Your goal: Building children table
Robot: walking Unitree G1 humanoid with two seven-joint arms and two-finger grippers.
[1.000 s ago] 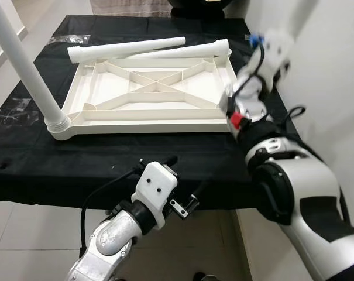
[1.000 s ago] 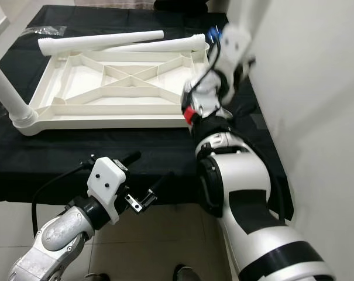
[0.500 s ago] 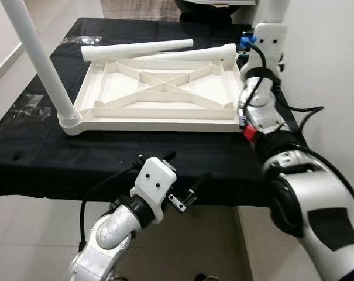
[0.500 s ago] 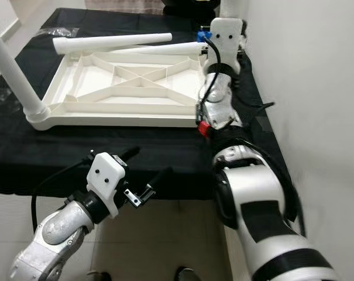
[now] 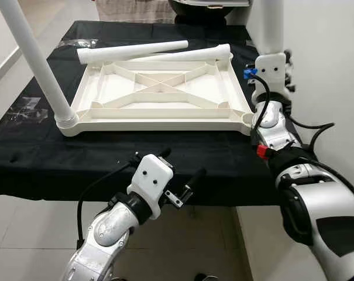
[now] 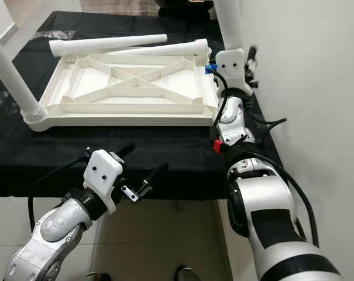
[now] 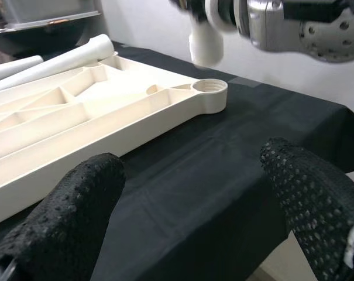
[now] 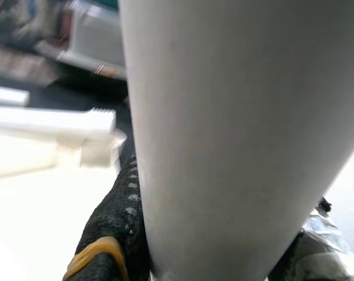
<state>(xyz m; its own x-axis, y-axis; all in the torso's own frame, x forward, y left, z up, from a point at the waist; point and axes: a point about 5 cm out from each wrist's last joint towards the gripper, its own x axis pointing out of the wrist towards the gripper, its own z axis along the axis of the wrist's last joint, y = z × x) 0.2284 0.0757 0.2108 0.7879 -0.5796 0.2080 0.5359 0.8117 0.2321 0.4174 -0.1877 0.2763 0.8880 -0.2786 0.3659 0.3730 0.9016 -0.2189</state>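
The white tabletop (image 5: pixel 153 124) lies upside down on the black-clothed table. One white leg (image 5: pixel 36 58) stands screwed into its near-left corner. Two loose legs (image 5: pixel 133 51) (image 5: pixel 188 55) lie along its far edge. My right gripper (image 6: pixel 238 55) is shut on a fourth leg (image 5: pixel 269 26), held upright; that leg's lower end (image 7: pixel 206 47) hangs just above the empty near-right corner socket (image 7: pixel 210 88). One black finger (image 8: pixel 115 216) presses against the leg (image 8: pixel 223 134). My left gripper (image 5: pixel 182 165) hovers open in front of the table's near edge, with nothing between its fingers.
A white wall runs close along the right side of the table. A dark bin (image 5: pixel 209 3) stands at the table's far edge. Clear plastic wrappers (image 5: pixel 24 108) (image 5: pixel 77 42) lie on the cloth at the left. Tiled floor (image 5: pixel 24 234) shows below the near edge.
My right arm has brought the held leg upright and drawn it nearer, down over the near-right corner socket. The left gripper has barely moved. The camera shifted a little.
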